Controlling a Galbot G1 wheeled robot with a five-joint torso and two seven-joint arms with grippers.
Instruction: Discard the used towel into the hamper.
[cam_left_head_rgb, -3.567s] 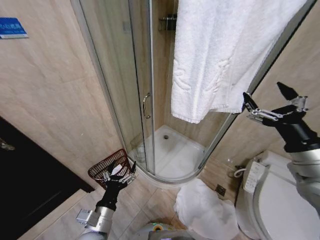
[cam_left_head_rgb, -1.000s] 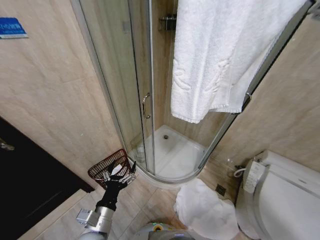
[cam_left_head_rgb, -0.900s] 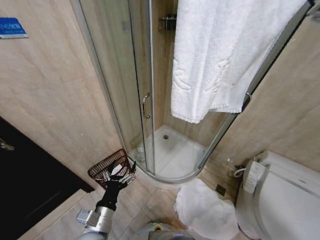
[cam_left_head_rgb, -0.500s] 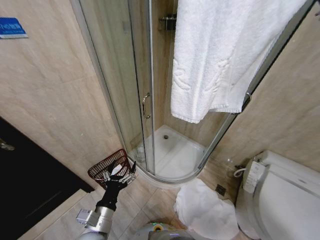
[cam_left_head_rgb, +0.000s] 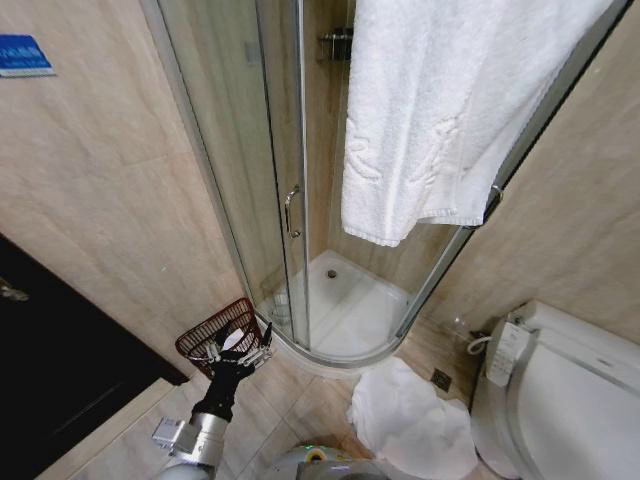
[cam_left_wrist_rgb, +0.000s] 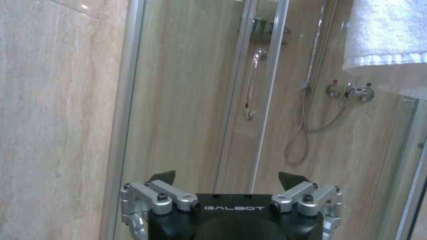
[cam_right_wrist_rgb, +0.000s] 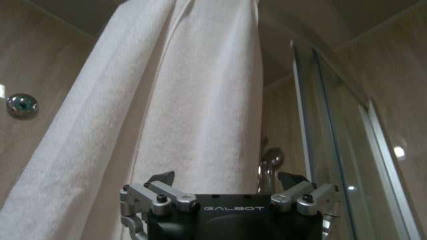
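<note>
A big white towel hangs over the top rail of the shower enclosure, its hem at about mid-height. In the right wrist view the same towel drapes down just ahead of my right gripper, which points up at it, open, with nothing between its fingers. The hamper, a small dark reddish-brown ribbed basket, stands on the floor against the wall beside the shower's kerb. My left gripper hangs low at the hamper's near rim, open and empty; in its wrist view the left gripper faces the glass shower door.
A crumpled white cloth lies on the floor tiles between the shower tray and the toilet. The glass shower door has a metal handle. A dark door lies to the left.
The right arm, in the head view at the right 3.6 s ago, has risen out of its top right corner. Left arm, towel and hamper have not moved.
</note>
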